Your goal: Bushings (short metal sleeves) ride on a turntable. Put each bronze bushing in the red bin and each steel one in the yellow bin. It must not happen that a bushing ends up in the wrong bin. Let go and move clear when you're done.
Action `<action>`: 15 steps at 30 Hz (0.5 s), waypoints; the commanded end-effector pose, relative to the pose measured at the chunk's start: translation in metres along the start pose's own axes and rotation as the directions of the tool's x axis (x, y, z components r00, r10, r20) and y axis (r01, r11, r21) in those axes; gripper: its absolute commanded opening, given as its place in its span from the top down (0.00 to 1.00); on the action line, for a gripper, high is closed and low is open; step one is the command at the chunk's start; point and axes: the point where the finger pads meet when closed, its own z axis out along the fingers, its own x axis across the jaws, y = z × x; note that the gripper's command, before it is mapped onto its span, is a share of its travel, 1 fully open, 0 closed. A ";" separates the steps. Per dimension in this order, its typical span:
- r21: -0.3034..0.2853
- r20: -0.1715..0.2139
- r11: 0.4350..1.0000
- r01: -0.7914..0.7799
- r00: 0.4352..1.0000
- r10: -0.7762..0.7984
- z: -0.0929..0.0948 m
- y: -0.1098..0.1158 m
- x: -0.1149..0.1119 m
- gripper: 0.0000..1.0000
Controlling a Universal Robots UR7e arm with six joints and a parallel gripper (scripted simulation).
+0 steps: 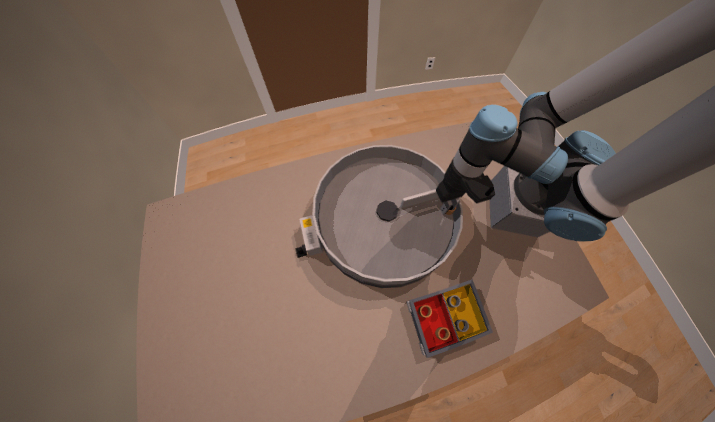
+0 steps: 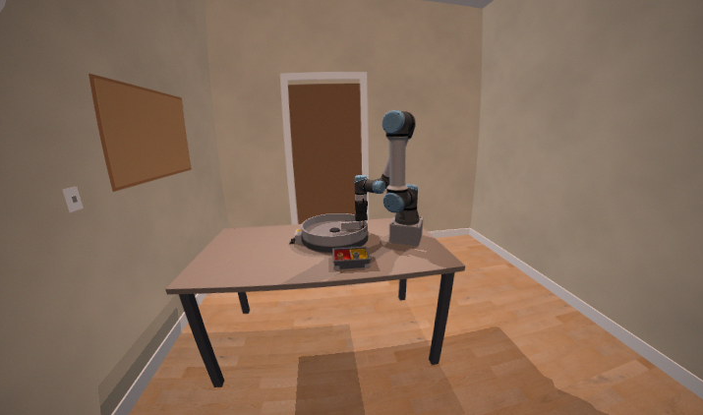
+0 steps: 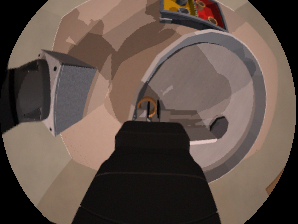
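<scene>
Above the right edge of the turntable (image 1: 370, 249) (image 2: 332, 241) (image 3: 200, 70), the gripper (image 1: 445, 207) (image 2: 363, 224) (image 3: 153, 105) hung beside an orange-brown bushing (image 1: 451, 211) (image 3: 140, 107). Below the turntable, the red bin (image 1: 428, 326) (image 2: 346, 252) (image 3: 213, 10) held two bronze bushings (image 1: 420, 311) (image 2: 339, 256) (image 3: 201, 4); the yellow bin (image 1: 473, 314) (image 2: 363, 252) (image 3: 173, 4) held two steel ones. The arm's base (image 1: 501, 212) (image 2: 406, 234) (image 3: 75, 97) stood to its right.

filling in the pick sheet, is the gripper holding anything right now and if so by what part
No, it's empty: the bronze bushing is still on the turntable, beyond the gripper's fingers.

Beige walls enclose a brown door (image 1: 309, 49) (image 2: 324, 149) and light wooden floor (image 1: 658, 346) (image 2: 497, 288).
</scene>
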 end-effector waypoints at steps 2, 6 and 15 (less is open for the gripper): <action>-0.001 -0.001 1.000 0.000 1.000 0.000 0.000 0.000 0.000 1.00; -0.001 -0.001 1.000 0.000 1.000 0.000 0.000 0.000 0.000 1.00; -0.001 -0.002 1.000 0.000 1.000 0.000 0.000 0.000 0.001 1.00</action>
